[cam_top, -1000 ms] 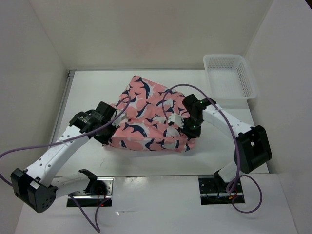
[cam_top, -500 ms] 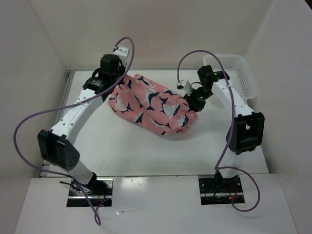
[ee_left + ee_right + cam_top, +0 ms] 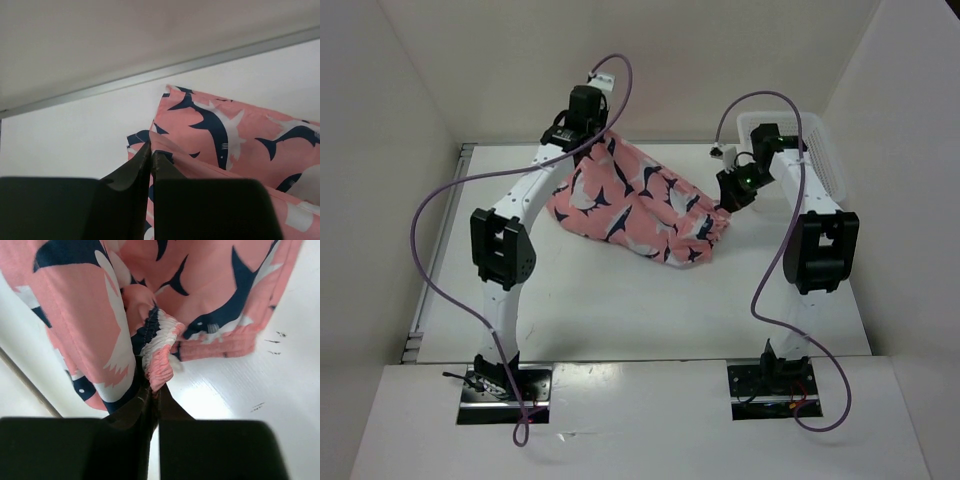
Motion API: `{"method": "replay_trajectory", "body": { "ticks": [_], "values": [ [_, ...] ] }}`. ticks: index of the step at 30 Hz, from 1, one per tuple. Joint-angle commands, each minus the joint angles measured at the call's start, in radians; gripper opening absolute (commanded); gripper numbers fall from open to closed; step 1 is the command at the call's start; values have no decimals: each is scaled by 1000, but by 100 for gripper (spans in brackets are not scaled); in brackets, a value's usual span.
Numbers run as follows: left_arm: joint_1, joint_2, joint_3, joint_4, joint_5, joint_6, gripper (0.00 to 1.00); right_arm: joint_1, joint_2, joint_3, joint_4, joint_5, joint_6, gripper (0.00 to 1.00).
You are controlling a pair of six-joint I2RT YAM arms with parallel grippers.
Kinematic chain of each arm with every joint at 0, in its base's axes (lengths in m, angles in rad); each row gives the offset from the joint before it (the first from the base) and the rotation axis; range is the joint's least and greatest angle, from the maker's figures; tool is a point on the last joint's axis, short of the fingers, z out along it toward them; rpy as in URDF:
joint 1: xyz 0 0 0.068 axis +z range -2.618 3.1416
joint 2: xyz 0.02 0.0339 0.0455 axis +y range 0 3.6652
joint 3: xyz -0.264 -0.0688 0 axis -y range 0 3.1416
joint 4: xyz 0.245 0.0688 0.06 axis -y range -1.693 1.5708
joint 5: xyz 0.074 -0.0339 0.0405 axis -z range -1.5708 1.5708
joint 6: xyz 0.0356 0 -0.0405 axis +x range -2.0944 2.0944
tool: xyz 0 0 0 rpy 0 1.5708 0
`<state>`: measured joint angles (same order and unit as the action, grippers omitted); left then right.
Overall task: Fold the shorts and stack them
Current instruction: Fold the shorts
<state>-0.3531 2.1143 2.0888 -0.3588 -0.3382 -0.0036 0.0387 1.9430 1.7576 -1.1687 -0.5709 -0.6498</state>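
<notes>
The salmon-pink shorts (image 3: pixel 638 203) with navy-and-white fish shapes hang stretched between my two grippers near the back of the table, the lower edge resting on the tabletop. My left gripper (image 3: pixel 590 135) is shut on the cloth's far left corner (image 3: pixel 165 150) near the back wall. My right gripper (image 3: pixel 728 195) is shut on the gathered elastic waistband (image 3: pixel 160 365) at the right end. In the right wrist view the shorts (image 3: pixel 150 300) hang down above the white table.
A white plastic basket (image 3: pixel 810 150) stands at the back right, just behind my right arm. The back wall and its metal rail (image 3: pixel 150 75) lie close behind my left gripper. Purple cables loop above both arms.
Both grippers have carried the shorts from the table's middle toward the back wall, lifting and stretching them. My left arm now reaches far out.
</notes>
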Motion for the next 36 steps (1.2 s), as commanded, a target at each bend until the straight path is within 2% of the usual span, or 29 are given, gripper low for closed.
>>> {"method": "replay_trajectory", "body": {
  "ticks": [1, 2, 3, 4, 6, 7, 9, 10, 11, 14, 15, 17, 18, 19, 21, 22, 24, 25, 26, 31, 36],
  "values": [
    [28, 68, 154, 15, -50, 4, 10, 0, -1, 26, 46, 31, 120, 12],
    [28, 88, 189, -3, -50, 4, 17, 0, 8, 26, 66, 69, 145, 42],
    [28, 110, 213, -15, -50, 4, 28, 0, 8, 26, 88, 94, 176, 64],
    [19, 157, 241, -35, -50, 4, 47, 0, 8, 55, 122, 111, 223, 77],
    [19, 205, 353, -103, -62, 4, 64, 0, -5, 95, 148, 120, 266, 88],
    [19, 254, 403, -133, -74, 4, 78, 0, -16, 139, 183, 120, 310, 90],
    [38, 301, 512, -238, -74, 4, 85, 0, -58, 205, 237, 120, 373, 95],
    [39, 344, 625, -311, -74, 4, 87, 0, -73, 226, 303, 120, 438, 95],
    [51, 366, 684, -351, -74, 4, 89, 0, -100, 242, 341, 120, 475, 100],
    [86, 443, 868, -518, -53, 4, 91, 10, -133, 296, 461, 170, 559, 100],
    [97, 463, 890, -563, -36, 4, 91, 27, -133, 319, 472, 242, 559, 100],
    [135, 473, 899, -695, 27, 4, 91, 113, -133, 294, 472, 334, 459, 97],
    [150, 473, 899, -736, 57, 4, 91, 148, -133, 258, 472, 450, 428, 92],
    [185, 487, 899, -805, 117, 4, 91, 179, -145, 219, 472, 474, 399, 88],
    [222, 500, 899, -859, 180, 4, 92, 256, -145, 102, 433, 465, 319, 83],
    [253, 513, 899, -902, 215, 4, 94, 277, -145, 62, 422, 453, 308, 75],
    [266, 541, 899, -937, 315, 4, 100, 334, -156, -39, 402, 433, 276, 60],
    [276, 541, 899, -937, 332, 4, 100, 351, -156, -65, 402, 433, 266, 45],
    [276, 541, 860, -937, 373, 4, 100, 368, -156, -104, 402, 433, 257, 40],
    [257, 591, 849, -937, 419, 4, 100, 426, -132, -197, 391, 433, 225, 27],
    [247, 622, 771, -937, 360, 4, 100, 426, -67, -247, 437, 485, 225, 18]
  ]
}}
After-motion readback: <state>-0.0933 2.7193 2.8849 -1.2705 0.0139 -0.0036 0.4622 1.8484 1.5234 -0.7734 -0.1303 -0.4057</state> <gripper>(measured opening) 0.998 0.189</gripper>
